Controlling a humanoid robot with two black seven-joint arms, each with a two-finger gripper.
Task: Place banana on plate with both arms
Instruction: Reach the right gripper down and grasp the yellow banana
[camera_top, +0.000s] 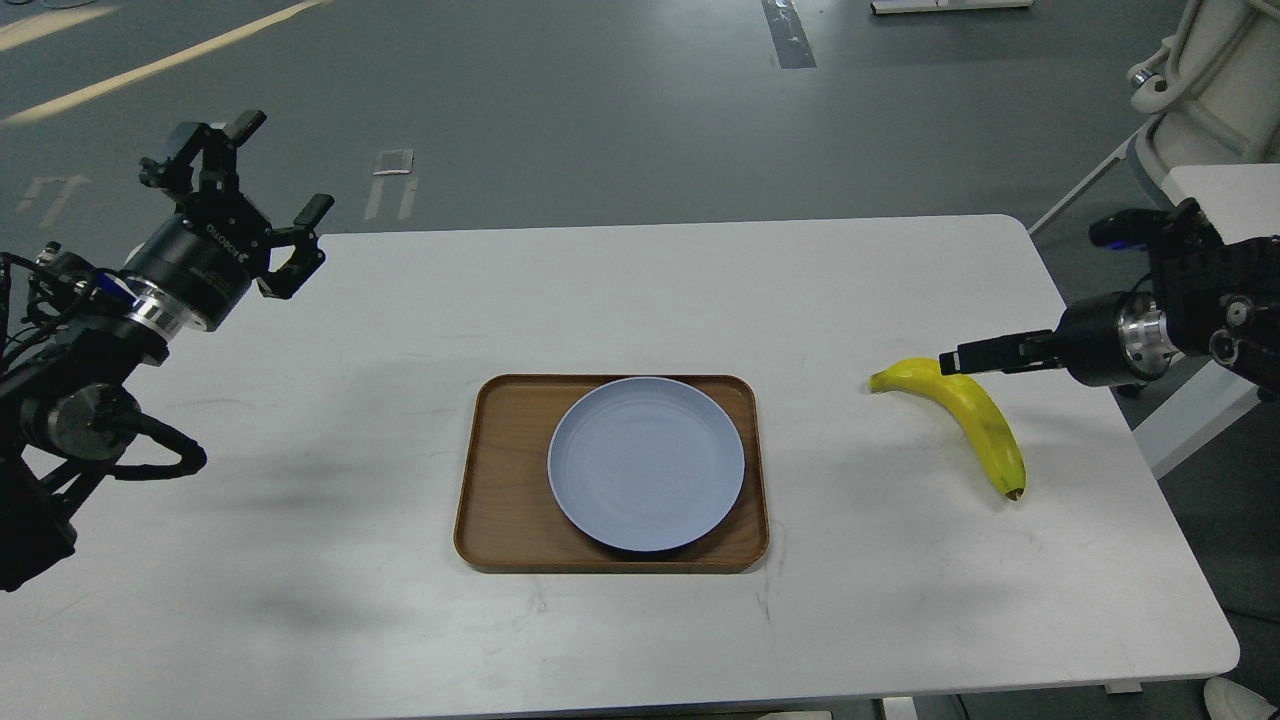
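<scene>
The yellow banana (978, 418) lies on the white table (300, 560), to the right of the plate, stem end to the left. The pale blue-grey plate (645, 462) is empty and sits on a brown tray. My left gripper (281, 168) is open and empty, held up over the table's far left corner, far from the plate. My right gripper (958, 358) reaches in from the right, with its tips just over the banana's stem end. It is seen edge-on as one dark bar, so its two fingers cannot be told apart.
The brown wood-grain tray (500, 480) lies at the table's middle under the plate. A white chair or stand (1200, 80) and a second white table edge (1225, 190) are past the right side. Grey floor lies beyond the far edge.
</scene>
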